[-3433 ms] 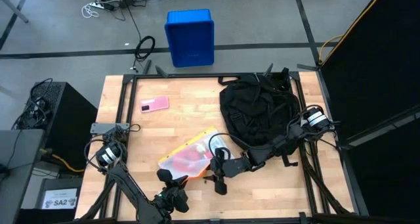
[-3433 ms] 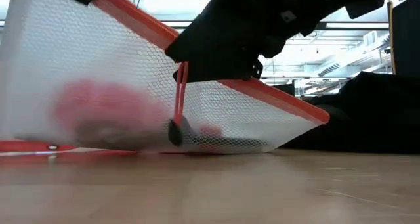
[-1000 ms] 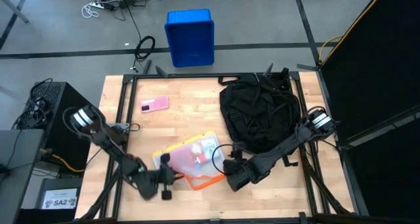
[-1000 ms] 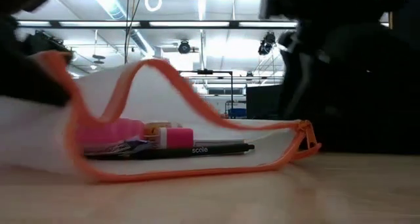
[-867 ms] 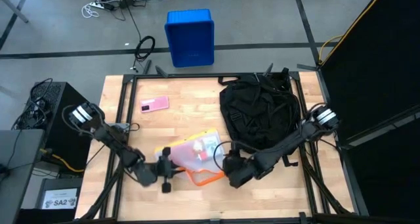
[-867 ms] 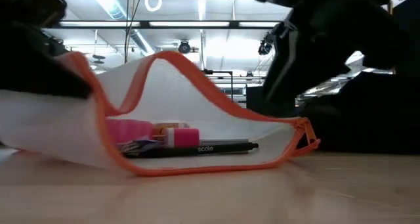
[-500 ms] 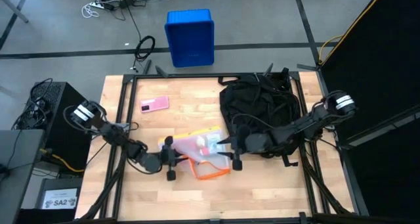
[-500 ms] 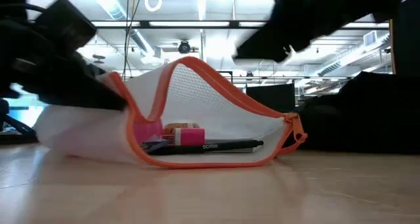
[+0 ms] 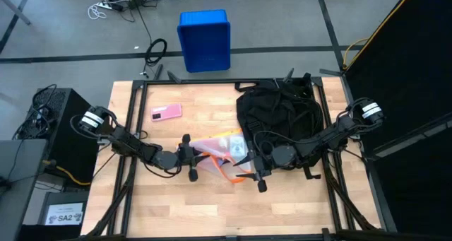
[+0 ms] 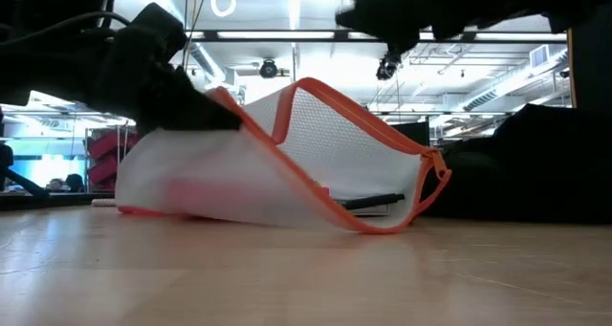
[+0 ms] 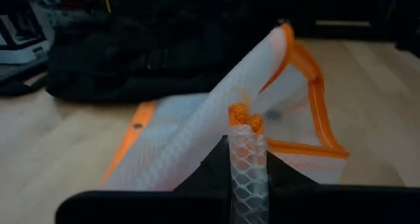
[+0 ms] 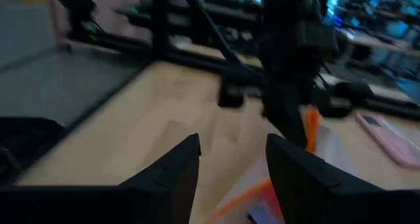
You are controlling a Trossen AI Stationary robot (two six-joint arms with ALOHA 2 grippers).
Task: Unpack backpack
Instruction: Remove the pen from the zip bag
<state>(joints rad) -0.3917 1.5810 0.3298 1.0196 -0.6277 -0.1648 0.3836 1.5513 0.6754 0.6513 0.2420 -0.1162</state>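
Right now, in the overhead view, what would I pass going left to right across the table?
Pink phone → left tool, pinching the mesh pouch → right tool → black backpack.

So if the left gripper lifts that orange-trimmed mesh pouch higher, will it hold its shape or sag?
Probably sag: the mesh pouch already folds and drapes from where the left gripper pinches its edge, so it looks floppy. It seems light, a thin net held by one corner. Loose items inside, like the pen, may slide toward the open mouth if it is tilted.
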